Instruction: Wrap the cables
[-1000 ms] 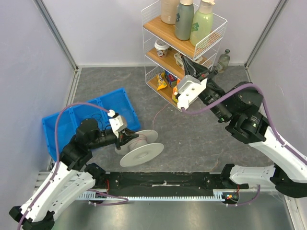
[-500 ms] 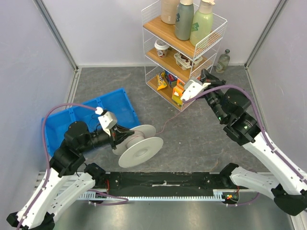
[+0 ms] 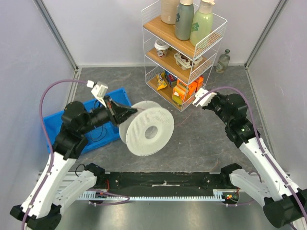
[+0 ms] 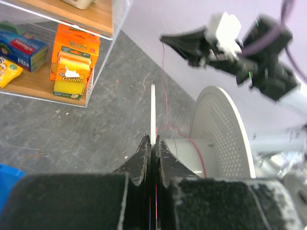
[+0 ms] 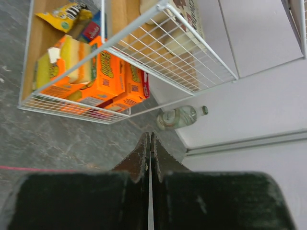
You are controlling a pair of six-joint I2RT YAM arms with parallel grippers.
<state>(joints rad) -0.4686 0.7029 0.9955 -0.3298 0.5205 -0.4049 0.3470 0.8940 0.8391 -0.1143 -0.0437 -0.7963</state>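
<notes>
The grey bench [image 3: 206, 139] is carrying a wire shelf rack [image 3: 160, 29] at 12 o'clock and a blue bin [image 3: 120, 97] at 9 o'clock. Near the centre, the white spool [image 3: 144, 120] is standing on edge, off the bench, with the left end effector [image 4: 152, 142] clenching one thin flange rim. At 3 o'clock the right end effector [image 3: 197, 98] is pinching the thin red cable [image 4: 165, 91], which is running across to the spool's hub. The rim grip is looking narrow, so the spool may be pivoting or slipping if turned quickly. A slack cable could be jumping the flange or snagging on the rack's lower corner.
</notes>
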